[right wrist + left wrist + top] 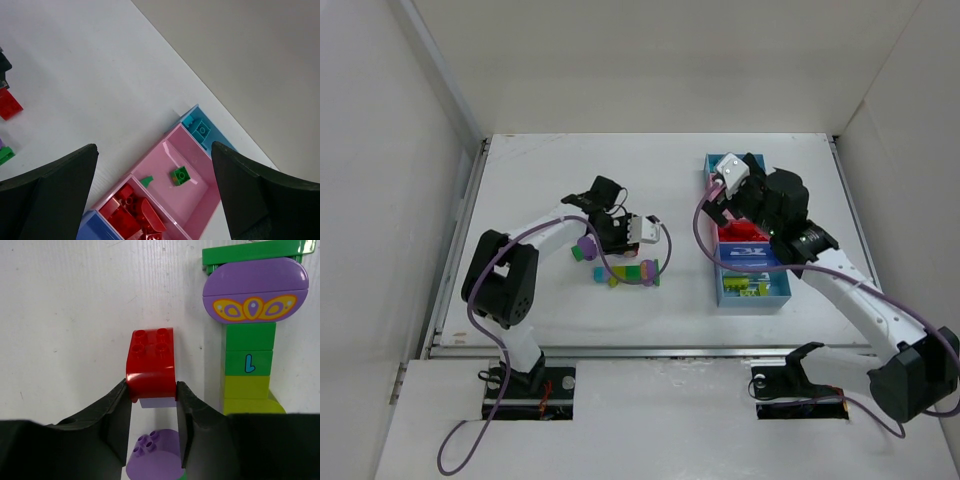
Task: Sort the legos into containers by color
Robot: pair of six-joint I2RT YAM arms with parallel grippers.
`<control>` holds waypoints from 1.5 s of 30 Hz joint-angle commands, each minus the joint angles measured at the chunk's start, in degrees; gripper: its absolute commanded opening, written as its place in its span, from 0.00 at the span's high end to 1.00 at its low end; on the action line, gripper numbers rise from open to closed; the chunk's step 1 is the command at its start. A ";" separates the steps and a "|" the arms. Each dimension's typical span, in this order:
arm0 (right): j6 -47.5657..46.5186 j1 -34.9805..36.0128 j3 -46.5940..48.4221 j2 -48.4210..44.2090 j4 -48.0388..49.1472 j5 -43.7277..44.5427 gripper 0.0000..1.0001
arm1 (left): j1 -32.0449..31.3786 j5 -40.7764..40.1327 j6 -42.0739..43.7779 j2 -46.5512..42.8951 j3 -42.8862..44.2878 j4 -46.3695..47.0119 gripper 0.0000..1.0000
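My left gripper (152,390) points down over the middle of the table (540,180), clamped on a red brick (151,360). My right gripper (154,150) hangs above the bins (197,197), fingers wide apart.

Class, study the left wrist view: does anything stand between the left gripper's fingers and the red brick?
Nothing visible does. The left gripper flanks the red brick, its fingers against both sides, with no other piece between them and it.
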 commanded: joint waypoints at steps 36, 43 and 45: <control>-1.25 4.72 8.99 15.08 4.16 -39.65 0.22 | -0.92 30.53 2.15 -5.77 26.03 -18.58 1.00; -1.25 5.24 7.23 16.31 4.16 -36.75 0.26 | -0.92 30.54 1.62 -6.29 27.62 -19.90 1.00; -1.78 5.24 6.61 16.31 4.16 -36.75 0.33 | -0.92 30.54 1.62 -6.29 27.62 -19.90 1.00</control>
